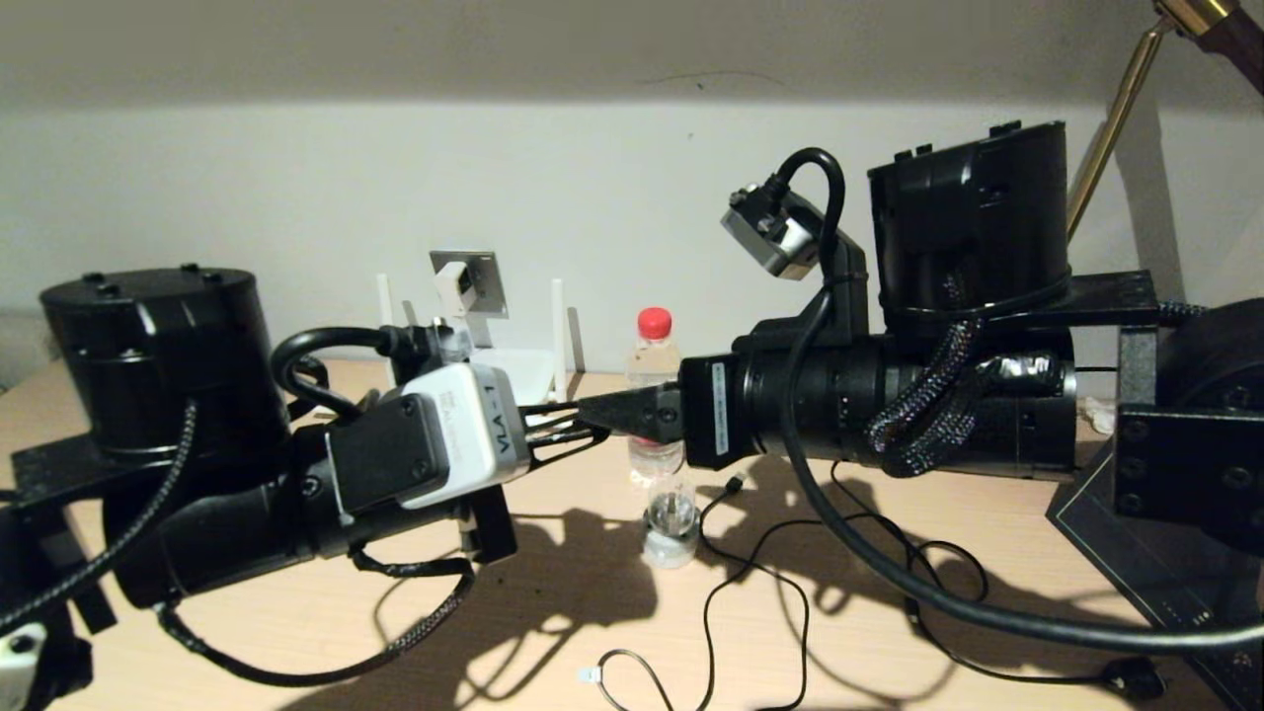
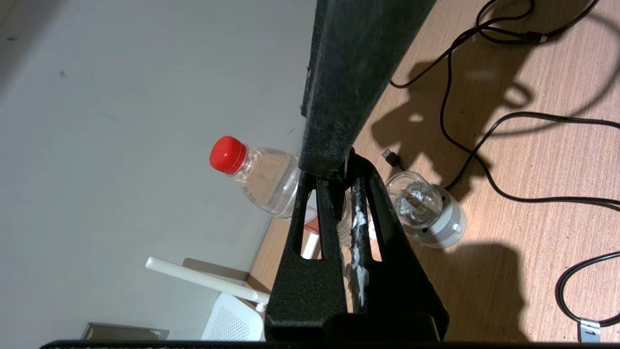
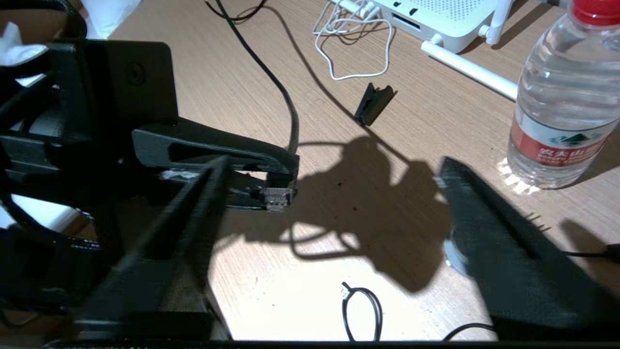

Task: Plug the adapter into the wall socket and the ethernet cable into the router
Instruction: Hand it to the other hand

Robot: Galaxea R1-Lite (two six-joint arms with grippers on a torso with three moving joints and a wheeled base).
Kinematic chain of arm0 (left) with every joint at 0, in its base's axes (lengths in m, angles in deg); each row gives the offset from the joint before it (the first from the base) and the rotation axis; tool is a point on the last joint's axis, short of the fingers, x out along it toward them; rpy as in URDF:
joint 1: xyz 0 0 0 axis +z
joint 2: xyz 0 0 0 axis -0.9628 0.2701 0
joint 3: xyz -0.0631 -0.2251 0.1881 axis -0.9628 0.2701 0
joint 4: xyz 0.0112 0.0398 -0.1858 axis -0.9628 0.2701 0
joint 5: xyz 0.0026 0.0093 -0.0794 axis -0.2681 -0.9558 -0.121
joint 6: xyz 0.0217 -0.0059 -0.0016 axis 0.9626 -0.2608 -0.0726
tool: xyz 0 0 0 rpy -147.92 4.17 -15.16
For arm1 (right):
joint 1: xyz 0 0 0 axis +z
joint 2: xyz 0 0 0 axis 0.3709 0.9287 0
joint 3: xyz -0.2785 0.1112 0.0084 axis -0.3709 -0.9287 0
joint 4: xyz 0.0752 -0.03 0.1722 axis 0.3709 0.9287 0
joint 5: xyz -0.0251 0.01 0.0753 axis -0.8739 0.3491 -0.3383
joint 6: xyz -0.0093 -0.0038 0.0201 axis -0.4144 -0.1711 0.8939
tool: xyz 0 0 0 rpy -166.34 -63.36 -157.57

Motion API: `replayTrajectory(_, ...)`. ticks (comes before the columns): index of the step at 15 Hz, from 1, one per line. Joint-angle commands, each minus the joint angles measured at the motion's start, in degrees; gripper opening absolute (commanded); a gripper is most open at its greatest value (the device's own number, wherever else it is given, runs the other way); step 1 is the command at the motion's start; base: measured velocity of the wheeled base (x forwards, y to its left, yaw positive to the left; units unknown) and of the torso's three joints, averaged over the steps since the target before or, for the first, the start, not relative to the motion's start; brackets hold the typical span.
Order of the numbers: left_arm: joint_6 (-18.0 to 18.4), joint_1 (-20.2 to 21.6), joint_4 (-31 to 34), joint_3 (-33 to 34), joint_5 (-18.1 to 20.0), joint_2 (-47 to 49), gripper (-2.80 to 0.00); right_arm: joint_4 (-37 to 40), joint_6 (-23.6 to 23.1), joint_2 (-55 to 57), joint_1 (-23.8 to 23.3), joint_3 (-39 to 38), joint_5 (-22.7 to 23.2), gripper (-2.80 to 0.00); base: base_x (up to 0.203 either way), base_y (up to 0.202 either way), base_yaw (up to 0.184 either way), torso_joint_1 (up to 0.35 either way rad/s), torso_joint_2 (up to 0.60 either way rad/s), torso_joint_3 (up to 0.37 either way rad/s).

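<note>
While both arms are meeting over the wooden table (image 1: 296, 632), the left gripper (image 3: 278, 186) is pinching the clear-tipped plug of the ethernet cable (image 3: 276, 196) with its fingers pressed together. The right gripper (image 3: 334, 194) is hovering beside it, fingers spread wide, holding nothing. The left arm's camera housing is showing the label "VLA-1". A water bottle (image 1: 653, 395) with a red cap and Chinese lettering is standing near the router (image 3: 445, 19). The adapter (image 1: 455, 283) is sitting in the wall socket (image 1: 472, 283).
</note>
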Motion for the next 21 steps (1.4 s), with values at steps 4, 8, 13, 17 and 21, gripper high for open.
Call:
replayTrajectory(4,0.26,-0.20,-0.22,-0.03,0.12,-0.02,-2.80,-0.05,0.17,0.56,0.10,0.15,0.07,-2.80,0.000,0.000,0.000,0.000,0.00,0.000)
replayTrajectory(8,0.18,-0.71,-0.27,-0.12,0.12,0.49,-2.80,-0.05,0.23,0.59,0.51,0.18,0.13,-2.80,0.000,0.000,0.000,0.000,0.00,0.000)
replayTrajectory(13,0.17,-0.90,-0.38,-0.03,0.03,1.30,-2.80,-0.05,0.35,0.64,1.27,0.04,0.16,-2.80,0.000,0.000,0.000,0.000,0.00,0.000)
replayTrajectory(17,-1.92,-0.90,-0.38,0.49,0.12,1.47,0.00,-0.05,0.79,1.11,1.27,-0.02,0.25,-2.80,0.000,0.000,0.000,0.000,0.00,0.000)
replayTrajectory(21,-2.55,-0.90,-0.84,0.72,-0.06,0.50,0.00,-0.05,1.93,0.99,1.18,0.06,0.16,-2.80,0.000,0.000,0.000,0.000,0.00,0.000)
